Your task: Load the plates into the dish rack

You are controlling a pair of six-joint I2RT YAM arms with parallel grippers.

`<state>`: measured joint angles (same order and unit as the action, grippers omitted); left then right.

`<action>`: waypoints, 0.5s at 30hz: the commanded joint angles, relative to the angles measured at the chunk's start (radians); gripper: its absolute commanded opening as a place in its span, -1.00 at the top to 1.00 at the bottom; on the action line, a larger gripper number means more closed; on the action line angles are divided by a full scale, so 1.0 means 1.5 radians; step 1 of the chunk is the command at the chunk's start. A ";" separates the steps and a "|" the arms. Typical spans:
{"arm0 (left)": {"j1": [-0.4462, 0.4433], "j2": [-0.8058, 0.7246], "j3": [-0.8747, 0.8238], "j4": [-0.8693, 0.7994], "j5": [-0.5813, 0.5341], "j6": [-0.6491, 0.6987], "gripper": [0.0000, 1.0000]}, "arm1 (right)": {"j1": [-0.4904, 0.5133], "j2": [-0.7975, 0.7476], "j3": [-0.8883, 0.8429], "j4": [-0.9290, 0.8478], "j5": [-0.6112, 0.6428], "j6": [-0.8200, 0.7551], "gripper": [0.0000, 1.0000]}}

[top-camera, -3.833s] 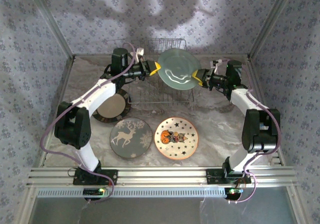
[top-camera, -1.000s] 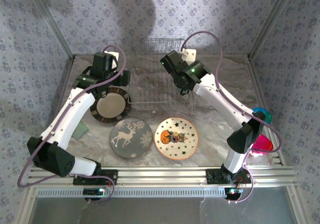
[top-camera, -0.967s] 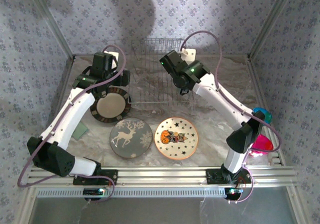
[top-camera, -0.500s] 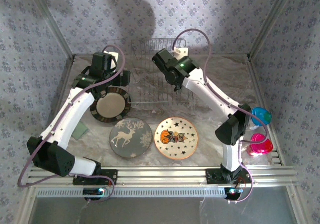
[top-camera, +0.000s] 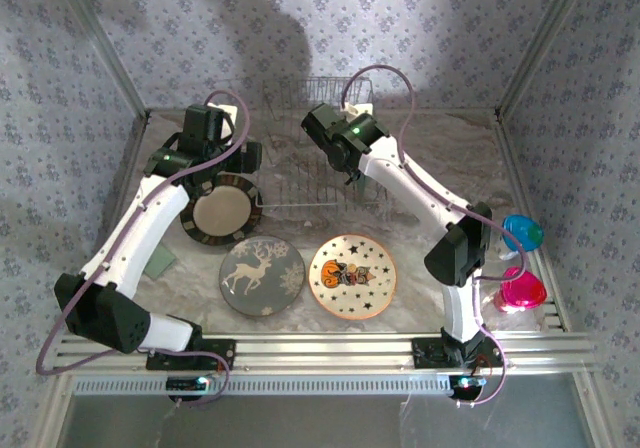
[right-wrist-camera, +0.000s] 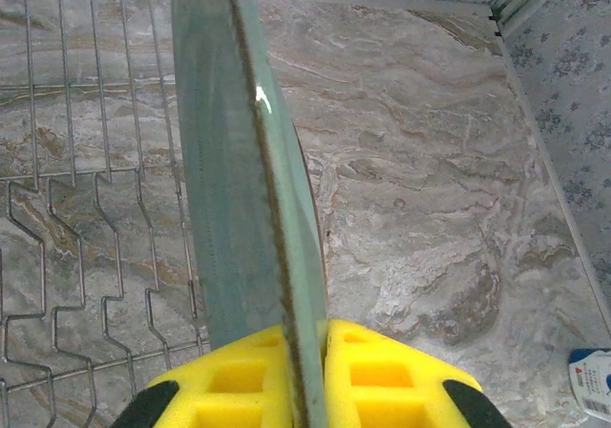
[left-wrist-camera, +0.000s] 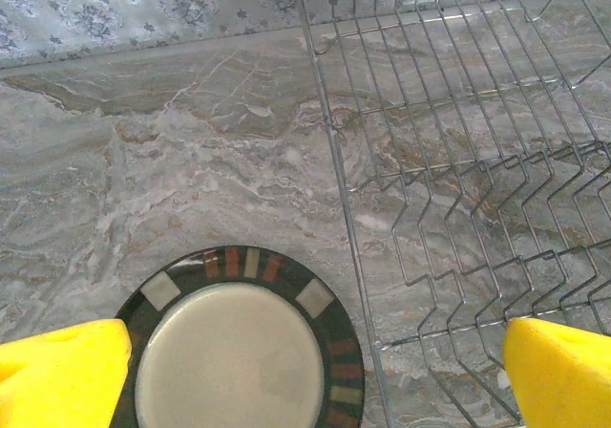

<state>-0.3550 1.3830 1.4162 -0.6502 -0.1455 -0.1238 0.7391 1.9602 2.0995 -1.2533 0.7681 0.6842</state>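
My right gripper [right-wrist-camera: 305, 375] is shut on the rim of the plain pale teal plate [right-wrist-camera: 239, 160], which it holds upright and edge-on beside the wire dish rack [right-wrist-camera: 76, 160]. In the top view the right gripper [top-camera: 349, 166] hangs over the dish rack [top-camera: 300, 128]. My left gripper [left-wrist-camera: 310, 378] is open above the brown-rimmed plate [left-wrist-camera: 229, 361], which lies flat left of the rack [left-wrist-camera: 458, 160]. The left gripper [top-camera: 240, 158] is above the brown-rimmed plate [top-camera: 222, 210]. The reindeer plate [top-camera: 262, 276] and the star plate [top-camera: 352, 274] lie flat near the front.
A blue cup [top-camera: 522, 233] and a pink cup [top-camera: 520, 290] stand at the right edge by the right arm's base. A green scrap [top-camera: 160, 260] lies under the left arm. Patterned walls close the table in on three sides.
Both grippers held the teal plate above the rack earlier. The left one has let go and moved over the brown-rimmed plate. Over the last second the right arm has carried the plate leftward over the rack.
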 commanded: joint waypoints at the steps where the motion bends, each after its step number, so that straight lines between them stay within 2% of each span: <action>1: 0.004 0.002 0.000 0.010 0.007 -0.004 -0.99 | -0.004 0.008 0.040 0.016 0.042 0.019 1.00; 8: 0.007 0.003 0.000 0.010 0.009 -0.004 -0.99 | -0.003 0.053 0.092 -0.015 0.036 0.013 1.00; 15: 0.010 0.007 0.000 0.010 0.013 -0.005 -0.99 | -0.005 0.070 0.088 -0.018 0.028 0.023 1.00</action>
<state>-0.3473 1.3838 1.4162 -0.6502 -0.1417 -0.1238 0.7334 2.0697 2.1830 -1.2869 0.7616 0.6849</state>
